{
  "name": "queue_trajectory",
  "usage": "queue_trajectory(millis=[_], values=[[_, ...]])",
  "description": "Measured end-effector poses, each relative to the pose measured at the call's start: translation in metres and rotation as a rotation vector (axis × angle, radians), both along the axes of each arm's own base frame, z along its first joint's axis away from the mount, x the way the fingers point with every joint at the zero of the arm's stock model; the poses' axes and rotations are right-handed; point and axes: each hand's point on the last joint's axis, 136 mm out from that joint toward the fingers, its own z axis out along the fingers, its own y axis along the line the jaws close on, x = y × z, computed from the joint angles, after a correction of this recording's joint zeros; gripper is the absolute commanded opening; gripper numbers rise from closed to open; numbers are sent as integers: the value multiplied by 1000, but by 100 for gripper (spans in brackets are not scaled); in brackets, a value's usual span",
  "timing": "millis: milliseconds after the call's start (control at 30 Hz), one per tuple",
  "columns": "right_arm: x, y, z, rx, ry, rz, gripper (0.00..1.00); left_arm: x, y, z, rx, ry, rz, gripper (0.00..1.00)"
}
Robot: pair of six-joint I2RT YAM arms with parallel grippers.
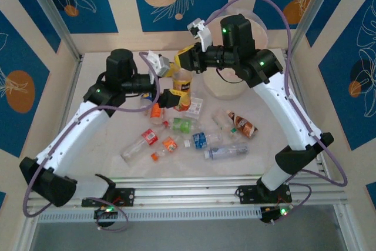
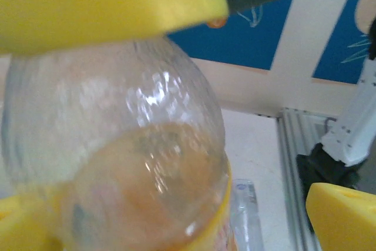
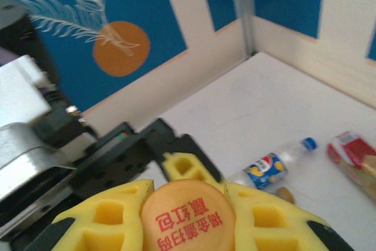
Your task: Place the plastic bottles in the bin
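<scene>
Desk (image 1: 258, 167) strewn with plastic bottles (image 1: 200, 140); right gripper (image 3: 189, 216) clenched on the orange-capped bottle's (image 1: 183, 82) cap, left gripper (image 2: 235, 116) released, apparently straddling its body; bin (image 1: 229, 91) behind.

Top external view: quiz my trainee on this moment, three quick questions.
1. True or false: the right gripper is shut on the cap end of the orange-capped bottle.
2. The bin stands: A) by the left arm's base; B) at the far side of the table, behind the right arm; C) between the two bases.
3. What colour is the cap of the Pepsi bottle lying on the table?
Key: 1 true; 2 B; 3 blue.
</scene>
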Motion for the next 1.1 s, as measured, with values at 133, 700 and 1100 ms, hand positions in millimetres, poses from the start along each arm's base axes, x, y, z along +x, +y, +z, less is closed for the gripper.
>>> queue_trajectory(millis=[133,700,1100], values=[[27,-21,16,-67,-134,-222,3,3,22,1,6,-14,163,100],[191,-81,74,-393,-661,-984,3,54,116,-36,120,105,847,99],[216,-107,2,-500,-464,-1055,11,49,138,-70,233,167,945,99]])
